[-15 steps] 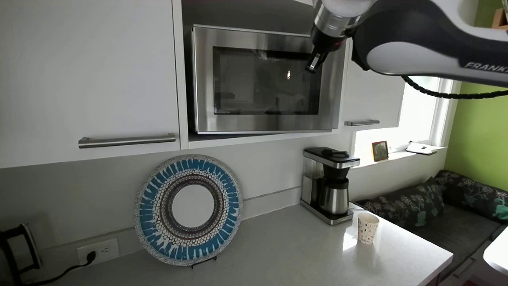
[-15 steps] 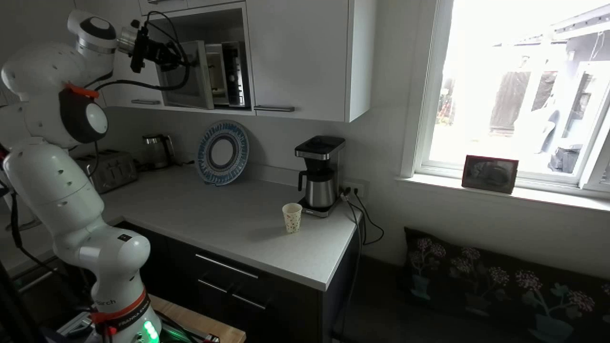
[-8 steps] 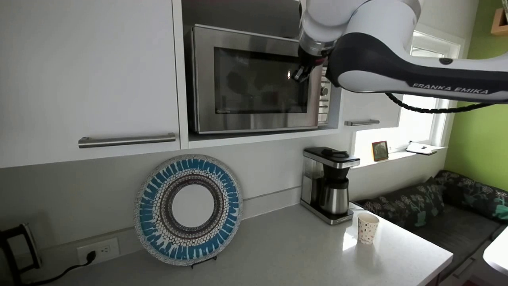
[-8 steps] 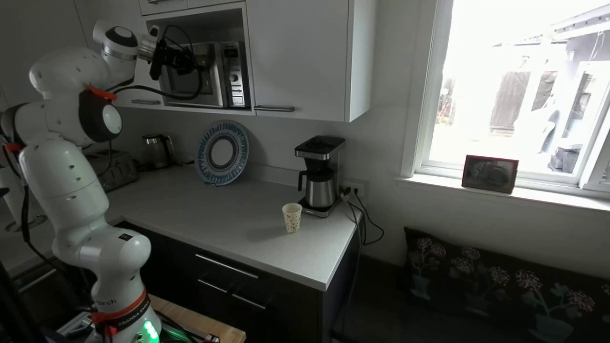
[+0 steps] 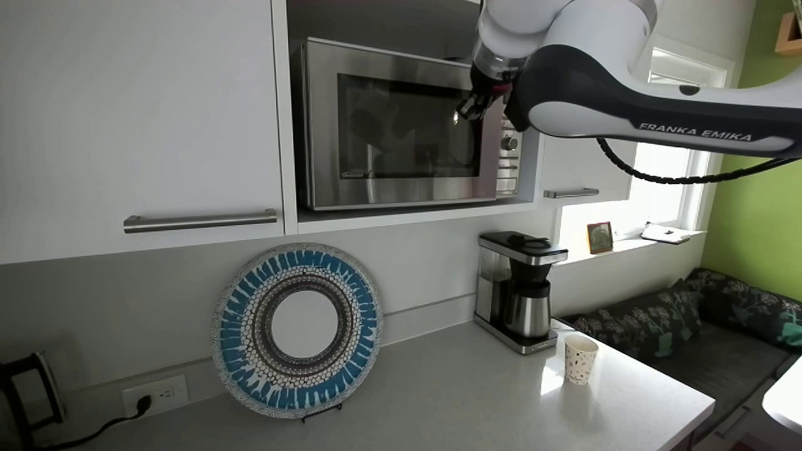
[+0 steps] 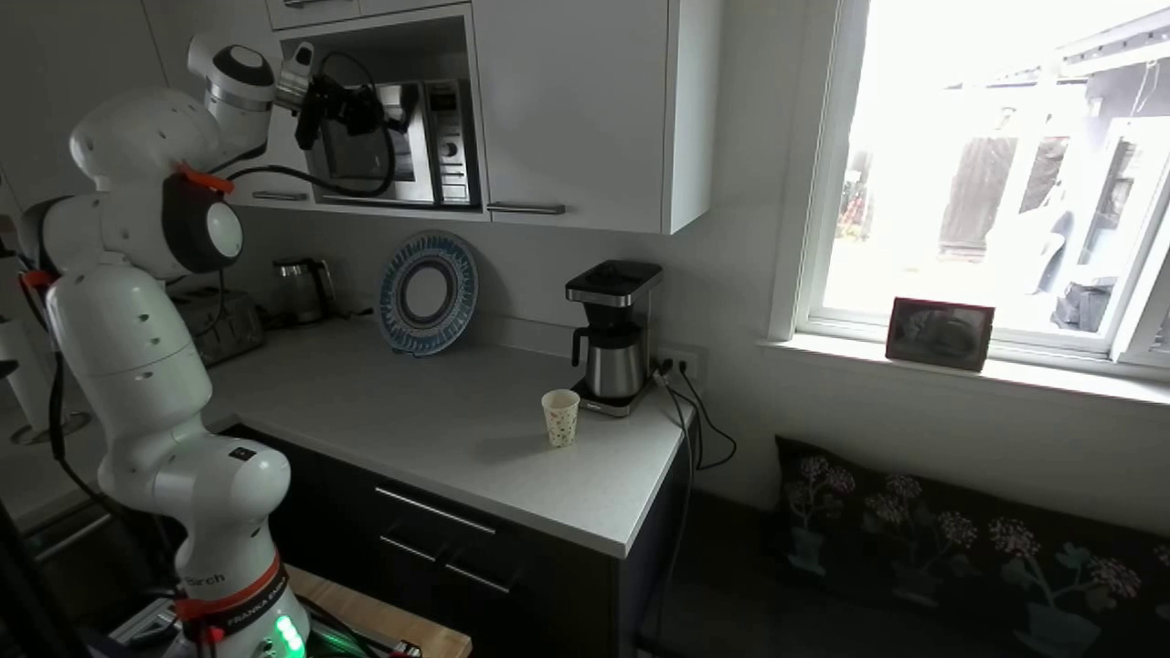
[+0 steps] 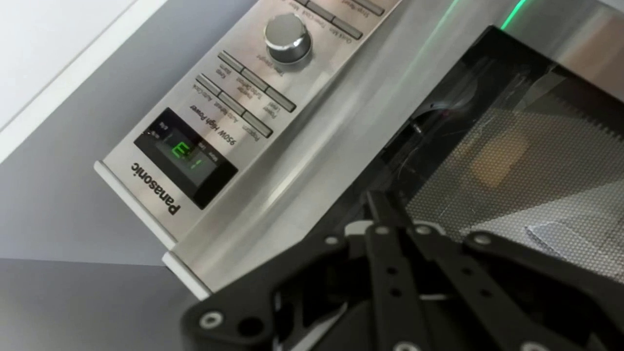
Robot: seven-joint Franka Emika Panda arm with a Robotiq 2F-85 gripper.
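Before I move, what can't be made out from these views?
Inside the microwave: obscured by its dark, reflective door, all views.
Whether the gripper touches that door: blurred, dark on dark, wrist view.
Toaster: partly behind the arm, in an exterior view.
Inner bottom of the paper cup: hidden by its near side, both exterior views.

The black jointed gripper [image 7: 387, 209] is pointing, fingers [image 7: 378, 210] together, at the dark meshed glass window [image 7: 531, 161] of a silver steel microwave [image 7: 312, 161]. Left of the gripper, green digits [image 7: 181, 148] are glowing on a black rectangular display [image 7: 197, 168]; ahead-left, a round silver knob [image 7: 286, 36] is protruding. A flat grey wall [image 7: 117, 97] is standing farthest left.
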